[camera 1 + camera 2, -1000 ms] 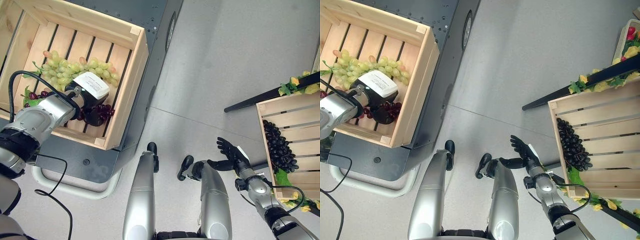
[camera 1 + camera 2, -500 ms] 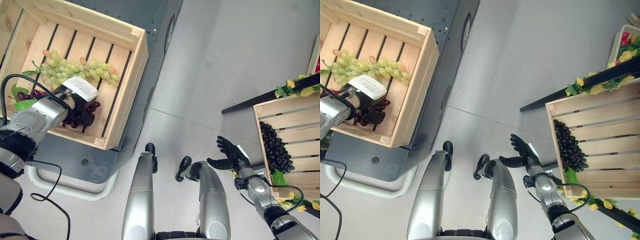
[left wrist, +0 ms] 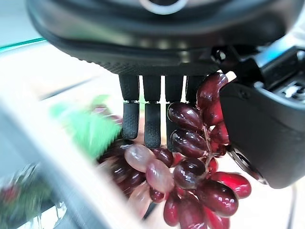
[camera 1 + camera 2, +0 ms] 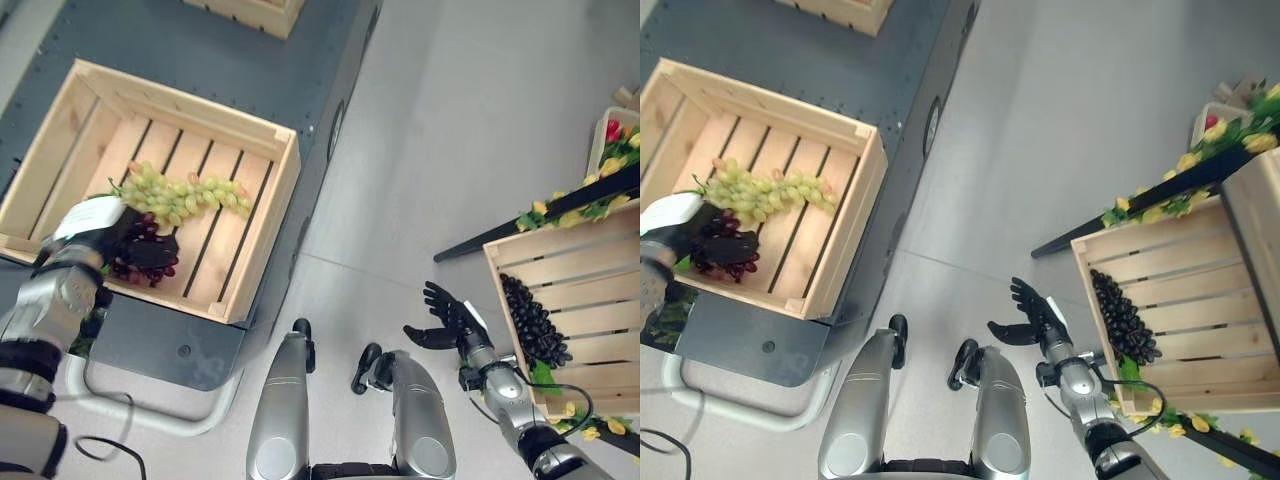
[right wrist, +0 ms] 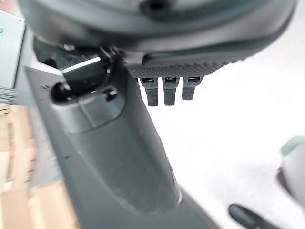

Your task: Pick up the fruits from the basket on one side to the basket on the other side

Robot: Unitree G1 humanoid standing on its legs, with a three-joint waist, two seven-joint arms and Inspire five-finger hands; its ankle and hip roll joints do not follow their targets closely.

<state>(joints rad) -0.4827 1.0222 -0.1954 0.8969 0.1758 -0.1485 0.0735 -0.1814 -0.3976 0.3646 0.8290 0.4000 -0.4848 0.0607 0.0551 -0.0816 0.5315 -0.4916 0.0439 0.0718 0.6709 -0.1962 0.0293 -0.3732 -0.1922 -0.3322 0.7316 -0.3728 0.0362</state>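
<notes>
A bunch of dark red grapes [image 4: 147, 258] is being clamped by the left robot hand [image 4: 105, 232], with the fingers [image 3: 129, 119] curled round it and the thumb pressing from the other side; this is seen up close in the left wrist view, where the grapes [image 3: 190, 167] are hanging between fingers and thumb. The bunch is being held inside the slatted light wooden crate [image 4: 262, 250] at about 9 o'clock in the head views, low over the slats near the crate's nearer wall. A long bunch of pale green grapes [image 4: 180, 196] is lying on the slats just beyond the left robot hand, at its 1 o'clock. The crate is being carried on a dark grey metal cart [image 4: 200, 60].

At about 4 o'clock, the right robot hand [image 4: 447, 322] is being held out over the grey floor [image 4: 470, 110], its fingers spread apart and gripping nothing. Just beside it, at 3 o'clock, a second light wooden crate [image 4: 560, 262] is holding a bunch of black grapes [image 4: 532, 322] against its near left side. Yellow artificial flowers with green leaves [image 4: 590, 195] are being shown along a dark bar beyond that crate.
</notes>
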